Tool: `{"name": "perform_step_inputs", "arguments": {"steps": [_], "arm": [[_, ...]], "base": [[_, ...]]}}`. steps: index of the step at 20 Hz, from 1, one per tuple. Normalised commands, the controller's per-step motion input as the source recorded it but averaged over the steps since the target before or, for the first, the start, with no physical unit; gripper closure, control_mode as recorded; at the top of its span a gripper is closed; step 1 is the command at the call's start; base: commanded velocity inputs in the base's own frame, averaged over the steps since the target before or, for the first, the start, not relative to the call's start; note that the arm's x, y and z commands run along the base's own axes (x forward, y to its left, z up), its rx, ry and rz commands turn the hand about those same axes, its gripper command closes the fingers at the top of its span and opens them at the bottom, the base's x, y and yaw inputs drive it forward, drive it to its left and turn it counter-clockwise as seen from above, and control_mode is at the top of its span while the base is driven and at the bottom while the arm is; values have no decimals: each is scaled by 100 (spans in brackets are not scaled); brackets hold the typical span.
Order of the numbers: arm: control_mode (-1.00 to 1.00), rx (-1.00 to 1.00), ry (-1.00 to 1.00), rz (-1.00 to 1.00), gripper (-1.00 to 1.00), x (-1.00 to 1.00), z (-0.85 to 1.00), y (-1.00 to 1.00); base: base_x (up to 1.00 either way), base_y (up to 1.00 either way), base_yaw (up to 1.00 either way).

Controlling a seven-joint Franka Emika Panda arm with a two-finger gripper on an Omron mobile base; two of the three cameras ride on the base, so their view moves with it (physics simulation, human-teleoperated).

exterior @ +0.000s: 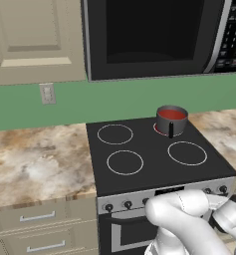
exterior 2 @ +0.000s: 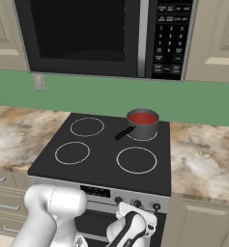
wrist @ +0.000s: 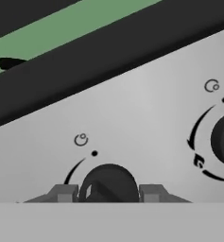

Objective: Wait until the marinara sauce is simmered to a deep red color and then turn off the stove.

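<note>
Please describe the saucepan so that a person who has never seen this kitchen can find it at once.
Find the black glass-top stove below the black microwave, set between marble-patterned counters. The small dark grey saucepan stands on the back right burner, near the green wall. It is the one pot on the stove, it holds red marinara sauce, and its dark handle points toward the front of the stove.

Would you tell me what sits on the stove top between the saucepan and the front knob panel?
Bare black glass with one unoccupied front burner ring lies between the saucepan and the knob panel, seen in the right base view.
</note>
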Motion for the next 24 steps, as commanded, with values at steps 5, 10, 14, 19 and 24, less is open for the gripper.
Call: {"name": "perform_step_inputs", "arguments": {"steps": [5,10,14,19,24], "arm": [[-100,17,4,-2,100,-5,2,-9],[-100,17,4,-2,100,-6,1,-9],[-100,17,3,-2,100,-6,0,-8],[-100,17,3,-2,100,-8,1,-10],[-100,18,3,-2,100,-10,0,-11]], "base": [[0,0,0],[0,0,0],[0,0,0],[0,0,0],[0,0,0]]}}
